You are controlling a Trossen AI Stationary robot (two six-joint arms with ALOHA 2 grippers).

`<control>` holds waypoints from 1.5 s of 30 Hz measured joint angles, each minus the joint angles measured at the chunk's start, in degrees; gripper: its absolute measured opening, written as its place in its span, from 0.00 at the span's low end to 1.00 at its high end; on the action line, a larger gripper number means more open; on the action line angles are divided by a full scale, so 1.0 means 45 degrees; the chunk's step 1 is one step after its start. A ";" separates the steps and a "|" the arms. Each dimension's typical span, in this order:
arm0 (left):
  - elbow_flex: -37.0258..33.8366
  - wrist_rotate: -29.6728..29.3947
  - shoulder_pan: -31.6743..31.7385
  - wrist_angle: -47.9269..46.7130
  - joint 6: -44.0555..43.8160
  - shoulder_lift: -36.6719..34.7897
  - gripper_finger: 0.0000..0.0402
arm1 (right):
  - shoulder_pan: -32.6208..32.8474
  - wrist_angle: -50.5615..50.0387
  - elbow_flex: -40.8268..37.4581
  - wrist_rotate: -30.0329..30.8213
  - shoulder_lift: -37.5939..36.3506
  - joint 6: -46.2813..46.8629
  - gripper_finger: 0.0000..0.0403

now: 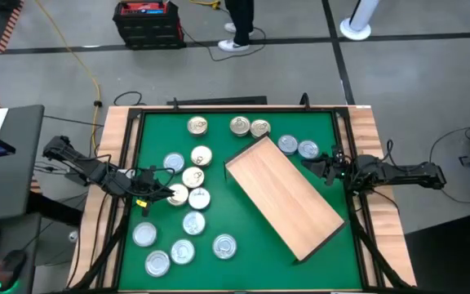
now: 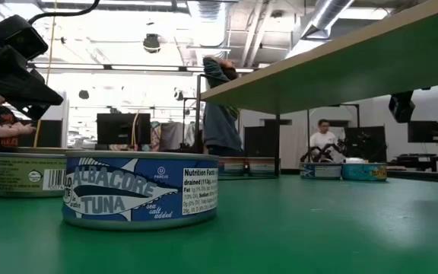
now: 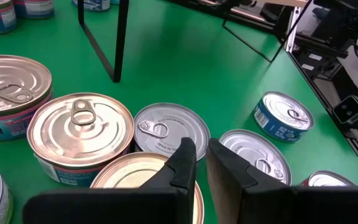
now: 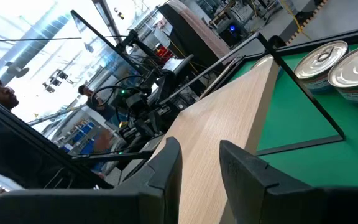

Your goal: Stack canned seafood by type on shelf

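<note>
Several flat round tins lie lids up on the green mat (image 1: 243, 245): a cluster at the left (image 1: 192, 175) and near left (image 1: 183, 251), three at the far edge (image 1: 239, 125), and two bluish ones (image 1: 299, 147) by the shelf. The shelf (image 1: 284, 196), a light-wood board, stands askew on thin black legs (image 3: 120, 37) at centre right. My left gripper (image 3: 201, 158) hovers shut over the left cluster, just above a gold-lidded tin (image 3: 135, 177), clear of the tins in the low view (image 2: 21, 76). My right gripper (image 4: 201, 155) is open and empty at the shelf's right edge (image 4: 229, 124).
A blue Albacore tuna tin (image 2: 139, 190) stands close to the low camera. Black frame rods and wood slats (image 1: 113, 163) border the mat. People stand beyond the table's far edge (image 1: 239, 24). Bare mat lies between the near tins and the shelf.
</note>
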 joint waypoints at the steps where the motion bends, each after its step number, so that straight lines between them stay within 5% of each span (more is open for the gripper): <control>1: 0.0004 -0.0004 0.0003 -0.0004 0.0000 0.0005 0.08 | 0.0000 -0.0002 0.0000 0.0000 0.0005 0.0005 0.33; 33: -0.0010 0.0000 0.0003 0.0127 -0.0025 0.0005 0.08 | 0.0000 0.0000 0.0000 0.0000 0.0000 0.0002 0.33; 42: -0.0068 -0.2550 0.0009 0.3149 -0.4638 -0.0004 0.08 | -0.0001 0.0058 0.0000 0.0000 0.0004 0.0129 0.33; 45: -0.0061 -0.2929 0.0004 0.4176 -0.5998 0.0000 0.08 | 0.0003 0.0382 -0.0042 0.0013 0.0000 0.1894 0.33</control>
